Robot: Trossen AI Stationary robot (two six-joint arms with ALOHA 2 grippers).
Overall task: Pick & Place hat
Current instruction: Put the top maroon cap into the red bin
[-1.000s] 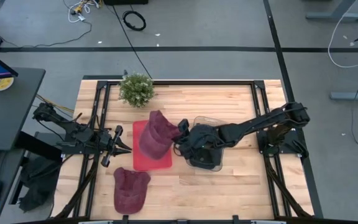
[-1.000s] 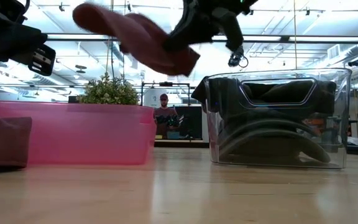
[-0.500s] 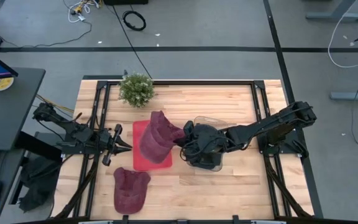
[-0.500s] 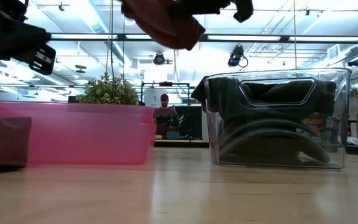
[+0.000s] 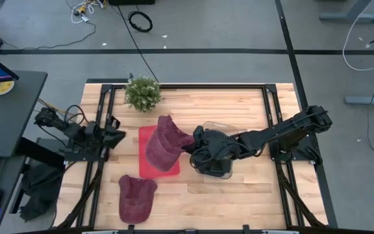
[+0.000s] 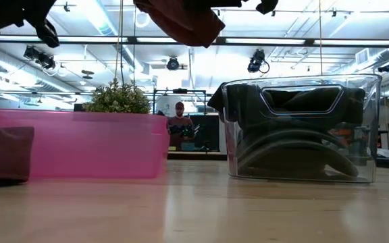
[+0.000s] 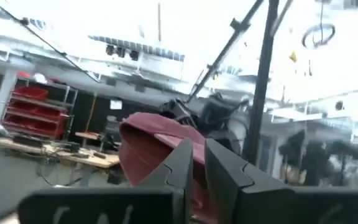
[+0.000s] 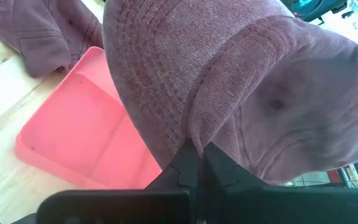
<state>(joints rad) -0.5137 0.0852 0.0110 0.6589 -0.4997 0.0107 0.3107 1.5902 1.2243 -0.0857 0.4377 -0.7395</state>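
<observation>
The pink tray (image 5: 149,170) is lying beneath a maroon hat (image 5: 163,144) that the right gripper (image 5: 191,143) is clenching by its edge and holding in the air. The clear bin (image 6: 301,128) is holding dark hats, plain only from table height. A second maroon hat (image 5: 136,197) is resting on the wood. The left gripper (image 5: 113,136), jaws nearly together and empty, is hanging at the table's left edge.

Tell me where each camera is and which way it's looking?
High view: above the table, looking straight down; both arms show.
Low view: at tabletop height, looking level past the pink tray and clear bin; arms enter from above.
Left wrist: looks past its own fingers toward the right arm.
Right wrist: looks down past its fingers, shut on the hat.
All four share that hat.
</observation>
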